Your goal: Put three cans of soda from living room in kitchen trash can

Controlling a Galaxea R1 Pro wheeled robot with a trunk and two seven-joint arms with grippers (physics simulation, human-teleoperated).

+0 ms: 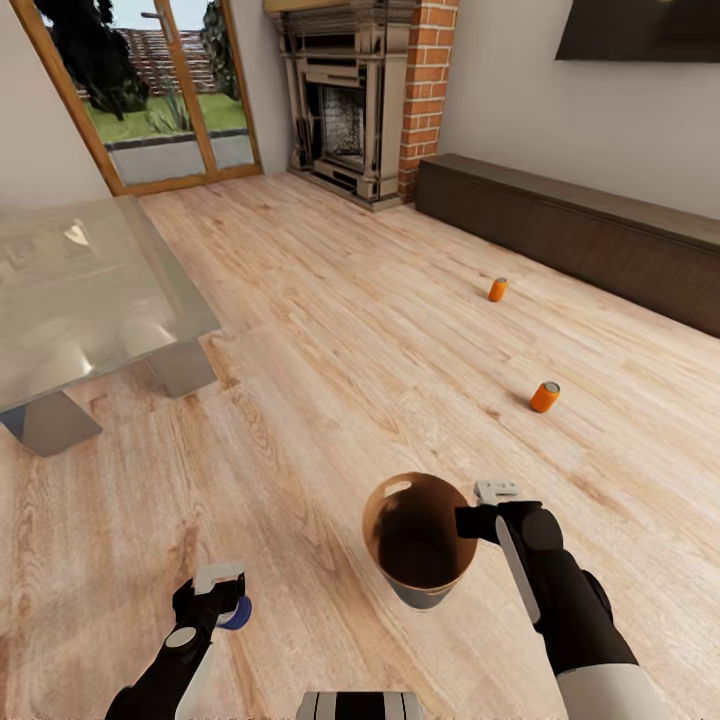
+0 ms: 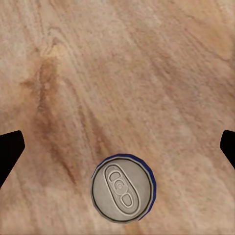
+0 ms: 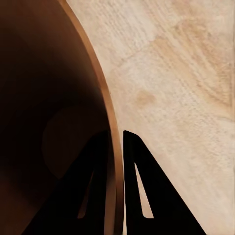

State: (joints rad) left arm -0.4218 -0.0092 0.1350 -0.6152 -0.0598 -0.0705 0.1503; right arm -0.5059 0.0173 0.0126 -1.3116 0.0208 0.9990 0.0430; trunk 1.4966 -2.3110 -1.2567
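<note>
Two orange cans of soda rest on the living room's wood floor, one [image 1: 497, 289] near the long cabinet and one [image 1: 545, 396] closer and upright. The tash can [image 1: 420, 597], grey outside and brown inside [image 3: 54, 98], hangs just above the floor, and my right gripper [image 1: 482, 512] [image 3: 115, 142] is shut on its rim, one finger inside and one outside. My left gripper [image 1: 222, 590] [image 2: 117, 147] is open, fingers spread wide, above an upright blue-sided can [image 1: 238, 612] [image 2: 123, 188] with a grey top that stands on the floor.
A glass coffee table [image 1: 80, 290] on grey legs stands at the left. The fireplace [image 1: 345, 110] with its red brick column [image 1: 428, 90], a glazed door [image 1: 160, 90], the long dark cabinet [image 1: 580, 230] and a wall television [image 1: 640, 30] line the far walls.
</note>
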